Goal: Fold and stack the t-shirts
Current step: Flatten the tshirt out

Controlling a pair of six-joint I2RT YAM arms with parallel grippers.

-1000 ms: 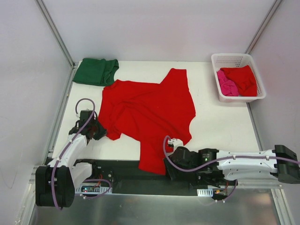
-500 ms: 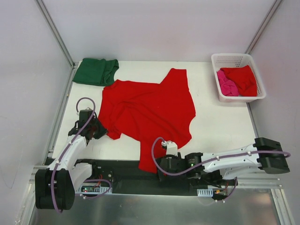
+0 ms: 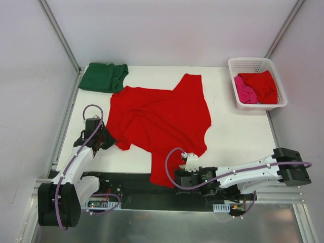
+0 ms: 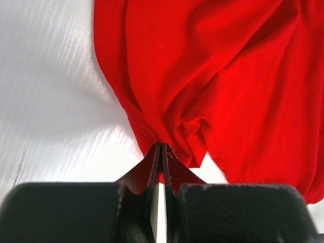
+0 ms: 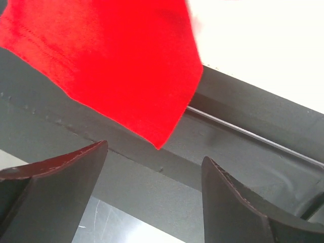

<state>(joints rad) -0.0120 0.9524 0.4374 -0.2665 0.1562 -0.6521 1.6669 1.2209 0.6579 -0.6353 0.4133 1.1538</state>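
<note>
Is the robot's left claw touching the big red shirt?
Touching. The left wrist view shows the left gripper shut on a bunched edge of the red t-shirt, with the cloth pinched between its two closed fingers.

Blocked across middle of counter [image 3: 238,136] by spread red tee [image 3: 162,119] (rumpled, hem hanging over near edge). Passable: bare strip right of it, up to basket [image 3: 250,60] in far right corner. Narrower bare strip on left, partly taken by left tool [image 4: 161,149] clamped on tee's edge. Far left corner filled by folded green tee [image 3: 104,77], just beside red tee's corner. Boxed in by walls [image 3: 30,101] left, right, behind. Low at dark front rail [image 5: 243,126]: right tool [image 5: 154,152], jaws spread, hem corner just ahead.
</note>
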